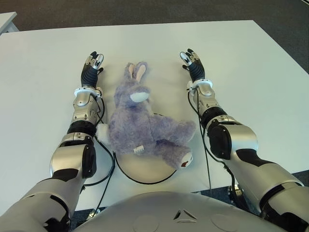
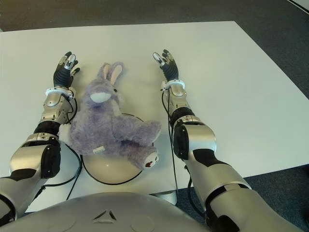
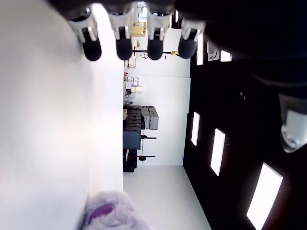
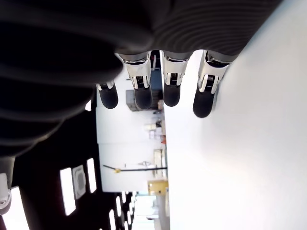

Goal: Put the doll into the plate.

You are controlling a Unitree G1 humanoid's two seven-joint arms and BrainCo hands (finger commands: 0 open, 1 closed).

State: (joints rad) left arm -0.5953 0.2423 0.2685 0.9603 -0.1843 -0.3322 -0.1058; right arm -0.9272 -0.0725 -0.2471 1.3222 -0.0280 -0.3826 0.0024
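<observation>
Both hands are empty, fingers stretched out straight. The left hand [image 1: 91,65] shows on the white counter [image 1: 251,63] just left of the doll's ears, and the right hand [image 1: 192,63] shows to the doll's right. The purple rabbit doll [image 1: 140,123] lies on its side, its lower body over the round plate [image 1: 145,169], its head and ears reaching past the rim onto the counter.

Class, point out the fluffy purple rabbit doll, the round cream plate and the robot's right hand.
Fluffy purple rabbit doll [image 1: 140,126], left eye view, belly.
Round cream plate [image 1: 145,169], left eye view, bare near part.
Right hand [image 1: 192,63], left eye view, palm.
</observation>
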